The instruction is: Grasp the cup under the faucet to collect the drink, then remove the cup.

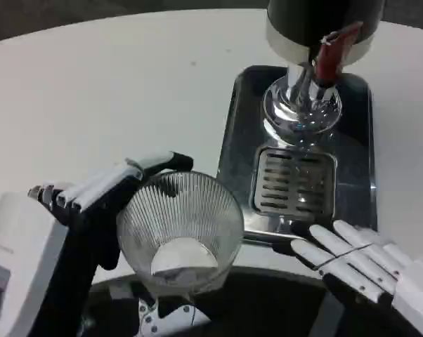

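Cup (pixel 180 235) status: a clear ribbed tumbler, wider at the rim than at the base, is held in the air near the bottom centre of the head view, just left of the drip tray (pixel 239 119) and well short of the faucet (pixel 303 98). It appears empty; the pale patch at the bottom is probably the base.

Handling judgement: the walls look thin and rigid, probably hard plastic or glass, so the cup is likely light while empty and noticeably heavier once filled. The ribbing offers some friction, yet the tapered wall may slide downward through a loose grip. Excess squeeze could crack or deform it. Take hold around the middle to upper side wall, fingers and thumb on opposite sides, and keep the rim level.

Left robot hand (pixel 102 193): it lies against the left side of the cup, fingers stretched along the far-left rim and dark parts of the hand against the near-left wall. It appears to grip the cup, though the thumb contact is hidden.

Right robot hand (pixel 359 263): it hovers flat, fingers extended and slightly spread, at the near edge of the drip tray, just near the grate (pixel 294 182). It holds nothing.

The dispenser body (pixel 324 21) with its red lever (pixel 331 53) stands at the far right of the white surface (pixel 92 91).
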Robot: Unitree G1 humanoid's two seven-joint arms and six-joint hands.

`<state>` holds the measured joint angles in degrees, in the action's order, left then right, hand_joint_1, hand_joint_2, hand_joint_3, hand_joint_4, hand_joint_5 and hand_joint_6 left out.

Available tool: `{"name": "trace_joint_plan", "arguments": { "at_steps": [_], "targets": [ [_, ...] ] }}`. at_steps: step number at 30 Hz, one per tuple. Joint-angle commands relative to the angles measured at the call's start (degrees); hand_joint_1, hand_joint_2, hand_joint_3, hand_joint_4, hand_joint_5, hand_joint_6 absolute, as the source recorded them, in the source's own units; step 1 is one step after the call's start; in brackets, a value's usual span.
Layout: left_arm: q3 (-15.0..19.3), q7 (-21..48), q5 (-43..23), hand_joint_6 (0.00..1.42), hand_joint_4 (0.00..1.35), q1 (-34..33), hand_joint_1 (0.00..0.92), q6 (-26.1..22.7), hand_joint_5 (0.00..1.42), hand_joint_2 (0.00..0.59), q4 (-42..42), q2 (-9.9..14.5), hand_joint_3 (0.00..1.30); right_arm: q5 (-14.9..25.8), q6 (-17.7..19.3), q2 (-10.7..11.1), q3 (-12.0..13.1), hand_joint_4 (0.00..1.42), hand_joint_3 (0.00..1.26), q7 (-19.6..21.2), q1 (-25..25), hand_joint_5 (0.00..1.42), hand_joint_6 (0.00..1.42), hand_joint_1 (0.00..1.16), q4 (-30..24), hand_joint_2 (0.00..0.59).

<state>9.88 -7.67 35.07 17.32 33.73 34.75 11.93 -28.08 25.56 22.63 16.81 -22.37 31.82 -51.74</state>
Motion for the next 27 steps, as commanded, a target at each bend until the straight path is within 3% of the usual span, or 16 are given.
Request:
{"name": "trace_joint_plan", "arguments": {
  "at_steps": [1, 17, 27],
  "targets": [
    [-0.5, 0.1, -0.7, 1.42, 1.10, -0.4, 0.616, 0.2, 1.26, 0.025, 0.0, 0.0, 0.94, -0.3, -0.1, -0.1, 0.0, 0.03, 0.11, -0.2, 1.2, 0.02, 0.06, 0.48, -0.4, 0.395],
    [0.0, 0.2, -1.3, 1.42, 1.10, -0.6, 0.616, 0.3, 1.26, 0.018, -0.2, 0.1, 0.94, -0.6, -0.9, -0.5, -0.6, 0.03, 0.11, -0.3, 1.8, 0.02, 0.06, 0.48, -1.2, 0.395],
    [-0.7, 0.5, -1.1, 1.42, 1.10, -0.8, 0.616, 0.1, 1.26, 0.017, -0.2, -0.2, 0.94, 0.1, -1.1, -0.4, 0.3, 0.03, 0.11, -0.1, 2.3, 0.02, 0.06, 0.48, -1.2, 0.395]
  ]
}}
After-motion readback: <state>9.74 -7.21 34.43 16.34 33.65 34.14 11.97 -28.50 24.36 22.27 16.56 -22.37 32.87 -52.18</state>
